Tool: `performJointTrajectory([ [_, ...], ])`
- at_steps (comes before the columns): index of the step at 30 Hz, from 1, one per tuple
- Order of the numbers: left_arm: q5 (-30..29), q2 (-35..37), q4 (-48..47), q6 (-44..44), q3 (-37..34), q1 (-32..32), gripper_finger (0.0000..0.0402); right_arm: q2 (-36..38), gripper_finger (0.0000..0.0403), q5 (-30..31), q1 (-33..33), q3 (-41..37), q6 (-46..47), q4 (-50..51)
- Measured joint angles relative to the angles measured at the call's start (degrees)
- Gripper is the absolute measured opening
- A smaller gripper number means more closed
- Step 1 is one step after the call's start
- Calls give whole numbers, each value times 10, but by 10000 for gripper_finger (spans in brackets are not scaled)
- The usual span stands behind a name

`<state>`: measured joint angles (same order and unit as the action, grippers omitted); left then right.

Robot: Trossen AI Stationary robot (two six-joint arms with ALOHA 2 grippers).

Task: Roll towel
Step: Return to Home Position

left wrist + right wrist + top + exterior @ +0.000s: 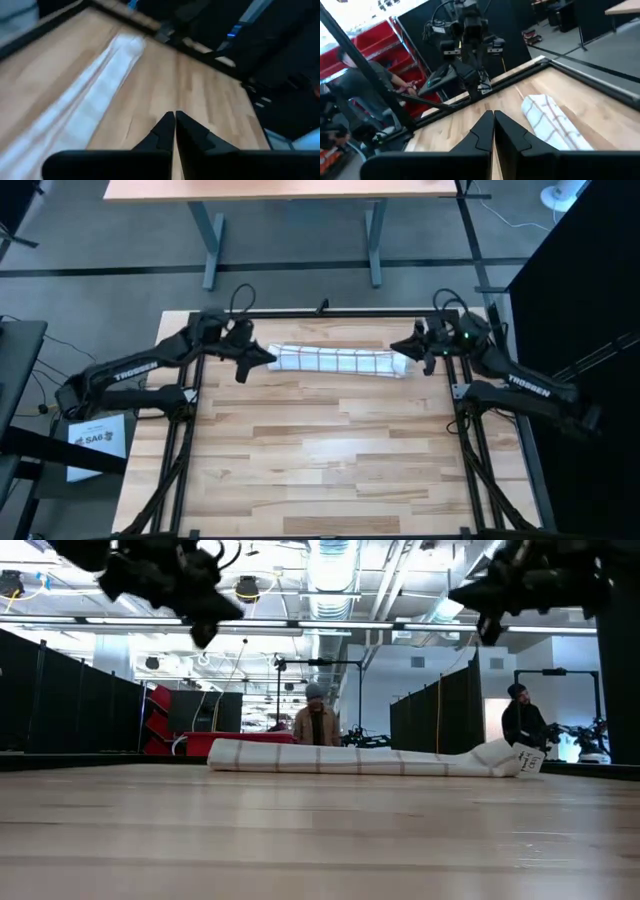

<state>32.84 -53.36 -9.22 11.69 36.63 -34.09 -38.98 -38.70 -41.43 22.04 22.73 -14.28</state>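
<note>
The towel [340, 362] lies rolled into a long, narrow cylinder across the far part of the wooden table [330, 470], parallel to its far edge, with the grid of thin lines showing along its length. In the low view the roll rests flat on the boards, and its right end is looser and bunched, with the small white tag [528, 761] at that end. Both arms hang above the table, clear of the cloth. The left gripper [268, 357] sits just off the roll's left end and the right gripper [397, 348] just off its right end, and the low view shows both well above the roll, touching nothing. Each wrist view shows its own two dark fingers pressed together tip to tip with nothing between them: the left pair [175, 114] points along the pale strip of towel, and the right pair [493, 114] points past the bunched end toward the other arm. A white paper sheet [100, 442] with printed text lies on the floor beside the table's left edge. Beyond the table two people show in the room — one person [316, 723] behind the middle of the roll, another [520, 720] to the right.
</note>
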Motion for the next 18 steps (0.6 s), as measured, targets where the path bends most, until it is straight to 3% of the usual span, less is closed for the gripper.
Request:
performJointTrajectory([
  [5,-148,54,-151,62,-16,0,0,35,0,40,0,-42,62,-1],
  [7,-183,65,-175,94,-19,1,0,39,0,42,0,-44,80,18],
  [11,-183,92,-76,19,-60,32,0,39,0,44,19,-44,70,13],
  [16,-169,140,152,29,-159,74,0,39,0,64,49,-44,48,-28],
  [18,-163,167,194,30,-195,91,0,38,0,86,61,-44,38,-38],
])
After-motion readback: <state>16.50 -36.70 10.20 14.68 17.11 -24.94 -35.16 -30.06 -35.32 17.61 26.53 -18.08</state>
